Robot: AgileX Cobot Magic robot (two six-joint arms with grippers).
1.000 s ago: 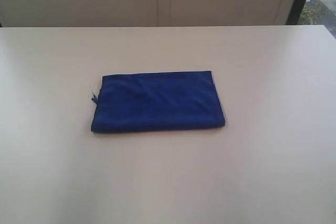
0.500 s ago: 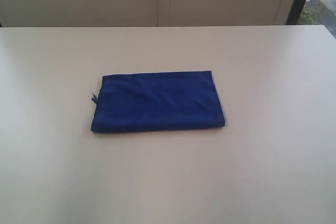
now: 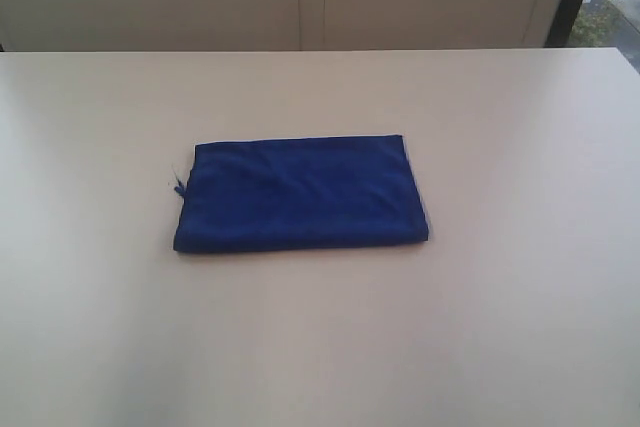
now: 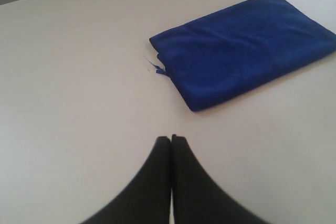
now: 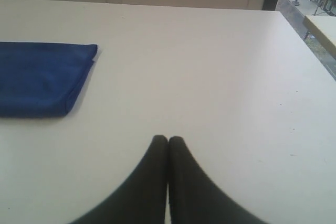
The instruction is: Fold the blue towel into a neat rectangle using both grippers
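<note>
I see the blue towel [image 3: 300,195] lying folded in a flat rectangle near the middle of the table [image 3: 500,327]. My left gripper [image 4: 171,139] and right gripper [image 5: 168,140] both hang over the table, apart from the cloth, jaws pressed together.

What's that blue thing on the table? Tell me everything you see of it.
It is a blue towel, deep royal blue, soft and fuzzy like microfibre. It is folded into a flat, neat rectangle, with faint wrinkles on top. A small tag sticks out at one short end. It lies near the middle of the pale table; nothing else touches it.
</note>
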